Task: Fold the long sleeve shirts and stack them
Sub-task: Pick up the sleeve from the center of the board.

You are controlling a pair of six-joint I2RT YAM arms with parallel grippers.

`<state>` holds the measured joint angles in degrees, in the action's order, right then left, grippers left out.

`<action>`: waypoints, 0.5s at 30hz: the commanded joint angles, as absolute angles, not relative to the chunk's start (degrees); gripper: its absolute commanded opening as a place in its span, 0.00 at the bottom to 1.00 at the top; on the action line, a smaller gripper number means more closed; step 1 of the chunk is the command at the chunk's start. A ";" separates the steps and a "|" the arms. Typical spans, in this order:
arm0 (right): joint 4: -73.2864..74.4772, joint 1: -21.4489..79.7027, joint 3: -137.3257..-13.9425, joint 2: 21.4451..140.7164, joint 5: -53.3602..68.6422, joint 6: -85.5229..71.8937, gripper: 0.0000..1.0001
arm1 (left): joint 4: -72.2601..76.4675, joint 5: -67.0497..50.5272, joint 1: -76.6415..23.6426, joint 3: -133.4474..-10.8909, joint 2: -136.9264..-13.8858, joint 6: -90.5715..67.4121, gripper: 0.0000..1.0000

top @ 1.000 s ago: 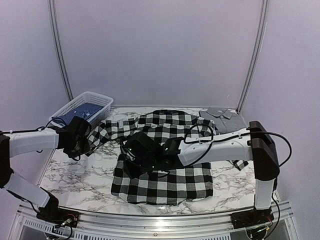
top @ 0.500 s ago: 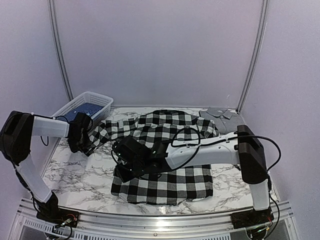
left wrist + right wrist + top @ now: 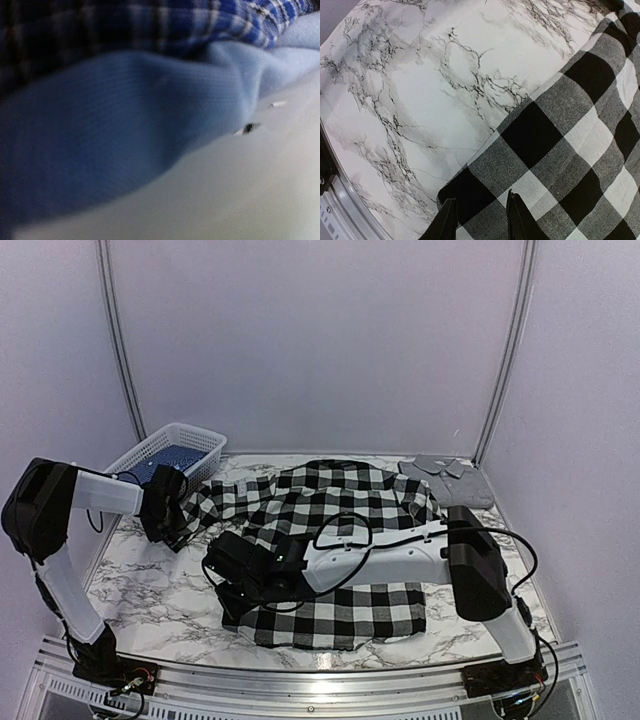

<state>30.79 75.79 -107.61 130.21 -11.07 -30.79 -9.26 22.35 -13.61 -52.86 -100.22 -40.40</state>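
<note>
The black-and-white checked long sleeve shirt [image 3: 330, 500] lies spread on the marble table, its hem toward the near edge and one sleeve stretched to the left. My right gripper [image 3: 230, 585] reaches across to the shirt's near left corner. In the right wrist view the gripper [image 3: 481, 197] is open, its two fingertips [image 3: 449, 215] low over the corner of the shirt [image 3: 560, 130] with flat cloth between them. My left gripper [image 3: 165, 512] is at the left sleeve's end beside the basket. The left wrist view shows only blurred blue cloth [image 3: 125, 125] and a pale surface; its fingers are hidden.
A white basket [image 3: 185, 435] with blue plaid cloth stands at the back left. A folded grey shirt [image 3: 450, 480] lies at the back right. Bare marble [image 3: 420, 100] lies left of the shirt's corner. The metal rail [image 3: 332, 200] runs along the near edge.
My right gripper has moved left and toward the near edge, along the shirt to its near left corner. My left arm has shifted, its gripper still at the sleeve's end by the basket.
</note>
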 commanded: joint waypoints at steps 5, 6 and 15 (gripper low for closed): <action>33.87 76.89 -109.61 130.19 -14.79 -30.62 0.30 | -9.82 19.48 -14.74 -49.17 -98.15 -41.83 0.43; 33.47 76.90 -109.30 129.79 -15.05 -30.79 0.30 | -9.84 20.34 -15.11 -48.72 -96.94 -41.90 0.43; 32.61 76.90 -106.76 127.46 -16.48 -31.29 0.31 | -10.64 25.64 -18.89 -47.72 -93.71 -44.66 0.44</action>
<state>32.73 76.44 -107.07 130.28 -14.83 -30.85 -8.64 23.53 -18.94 -48.36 -94.00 -42.41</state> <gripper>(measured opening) 0.311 0.435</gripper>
